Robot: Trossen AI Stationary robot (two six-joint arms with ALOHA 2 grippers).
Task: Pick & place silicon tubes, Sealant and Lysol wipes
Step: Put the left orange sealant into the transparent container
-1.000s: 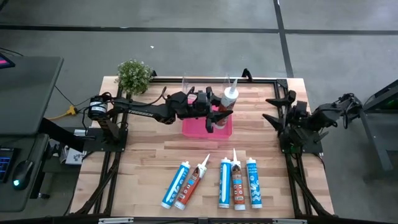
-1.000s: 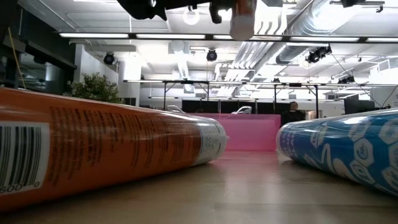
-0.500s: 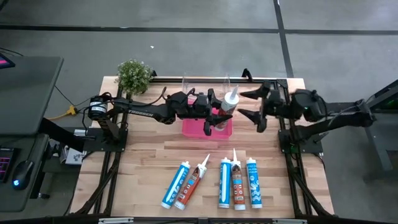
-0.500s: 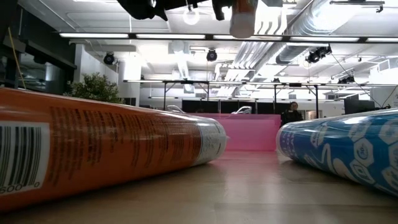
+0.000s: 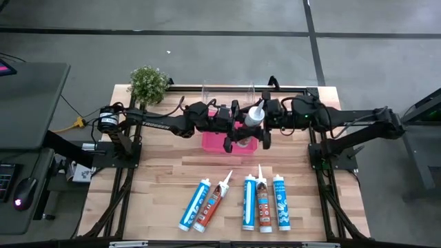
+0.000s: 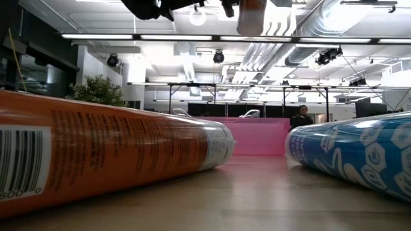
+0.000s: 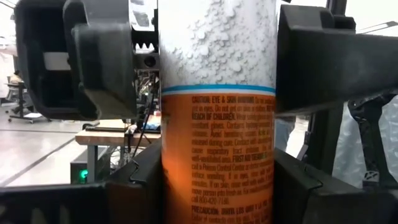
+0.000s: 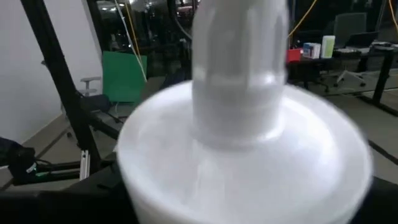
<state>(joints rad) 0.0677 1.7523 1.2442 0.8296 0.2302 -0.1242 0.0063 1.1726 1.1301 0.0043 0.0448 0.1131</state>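
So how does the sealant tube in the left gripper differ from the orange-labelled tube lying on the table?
The held sealant tube is raised above the pink bin, gripped by the left gripper; the orange-labelled tube lies loose on the table among others. The held one's nozzle points away from the table's front edge, and the right gripper is at its nozzle end. Both have orange-and-white labels.

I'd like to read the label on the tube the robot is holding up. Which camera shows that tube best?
The left wrist view: the held tube fills it, its orange label print facing the camera. The high view shows it small, tilted above the pink bin. The low view catches only its end at the top edge. The right wrist view shows its blurred nozzle end.
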